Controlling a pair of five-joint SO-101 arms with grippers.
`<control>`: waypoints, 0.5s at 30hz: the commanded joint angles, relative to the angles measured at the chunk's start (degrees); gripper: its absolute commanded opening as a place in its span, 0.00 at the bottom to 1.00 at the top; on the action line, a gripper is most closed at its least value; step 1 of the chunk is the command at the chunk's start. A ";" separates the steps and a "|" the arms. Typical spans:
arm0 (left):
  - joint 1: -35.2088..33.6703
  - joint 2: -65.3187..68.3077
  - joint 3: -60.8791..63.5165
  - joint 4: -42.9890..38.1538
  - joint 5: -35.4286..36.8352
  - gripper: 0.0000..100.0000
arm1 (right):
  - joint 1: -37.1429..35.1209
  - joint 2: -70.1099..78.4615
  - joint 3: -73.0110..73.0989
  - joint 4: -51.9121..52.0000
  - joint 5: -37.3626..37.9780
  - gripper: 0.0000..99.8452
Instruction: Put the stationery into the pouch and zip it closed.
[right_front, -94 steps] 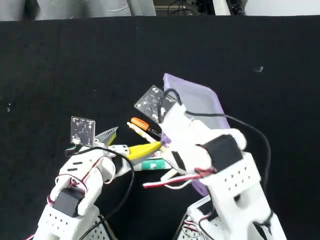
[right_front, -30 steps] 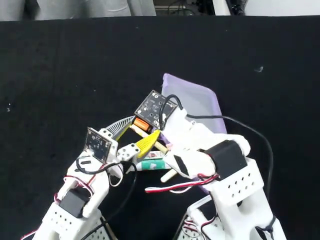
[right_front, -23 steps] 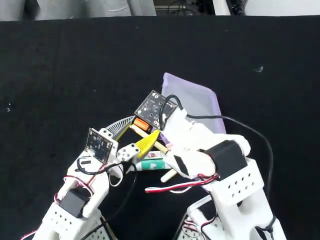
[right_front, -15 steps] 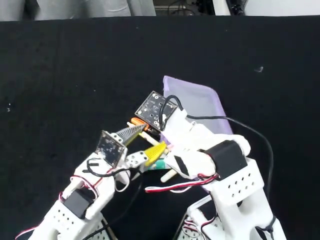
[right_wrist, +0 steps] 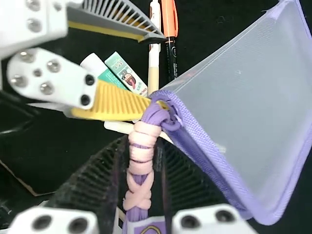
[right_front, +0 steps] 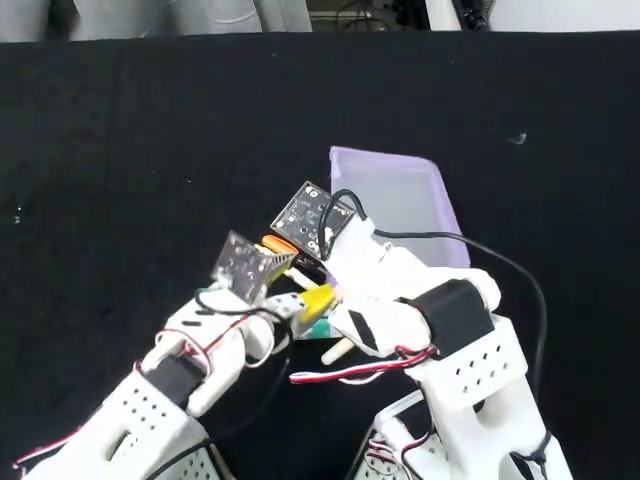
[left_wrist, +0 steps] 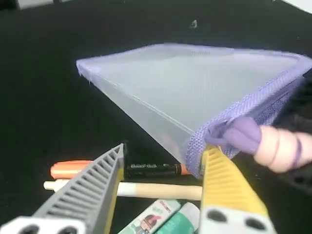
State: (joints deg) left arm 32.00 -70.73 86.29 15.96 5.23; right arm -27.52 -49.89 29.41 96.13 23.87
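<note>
A translucent purple pouch (right_front: 395, 195) lies right of centre, its near corner lifted. My right gripper (right_wrist: 142, 146) is shut on the braided pink-and-purple zip pull (right_wrist: 140, 163) at that corner. My left gripper (left_wrist: 165, 150) is open just in front of the pouch (left_wrist: 195, 92), its yellow finger (left_wrist: 222, 187) against the pouch's zip edge and its grey finger (left_wrist: 90, 192) over the pens. Beneath it on the table lie an orange-and-black pen (left_wrist: 117, 169), a cream pen (left_wrist: 151, 190) and a green glue stick (left_wrist: 163, 219). In the high view the orange pen (right_front: 277, 245) shows between the two arms.
The table is covered in black cloth (right_front: 150, 150), with open room to the left, the far side and the right of the pouch. Both arms crowd the near middle. The right arm's cable (right_front: 500, 260) loops beside the pouch.
My left arm has moved slightly to the right, still over the stationery, its open fingers now at the pouch's corner. The right arm kept its hold; the pouch shifted slightly.
</note>
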 commanded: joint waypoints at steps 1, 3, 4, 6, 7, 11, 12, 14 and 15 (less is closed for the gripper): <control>-0.84 3.08 -4.53 -0.79 3.34 0.25 | -0.53 -0.75 -0.48 0.26 0.62 0.01; -0.84 3.08 -4.62 -2.11 4.31 0.25 | -0.53 -0.75 -0.48 0.26 0.62 0.01; -1.10 3.60 -4.18 -3.78 4.57 0.24 | -0.53 -0.75 -0.48 0.26 0.62 0.01; -1.27 3.69 -2.42 -7.12 4.31 0.22 | -0.53 -0.75 -0.48 0.26 0.62 0.01; -1.19 3.69 -1.36 -8.53 4.13 0.18 | -0.53 -0.75 -0.48 0.26 0.62 0.01; -0.84 3.69 -0.04 -10.46 4.13 0.02 | -0.53 -0.75 -0.48 0.26 0.62 0.01; -0.84 3.52 -0.04 -10.37 4.13 0.04 | -0.53 -0.75 -0.48 0.26 0.62 0.01; -0.84 3.16 0.31 -10.46 4.13 0.05 | -0.53 -0.75 -0.48 0.26 0.62 0.01; -0.92 3.16 0.31 -10.46 4.13 0.03 | -0.44 -0.75 -0.48 0.35 0.62 0.01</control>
State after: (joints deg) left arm 32.09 -67.12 86.90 6.64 9.01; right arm -27.52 -49.89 29.41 95.69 23.78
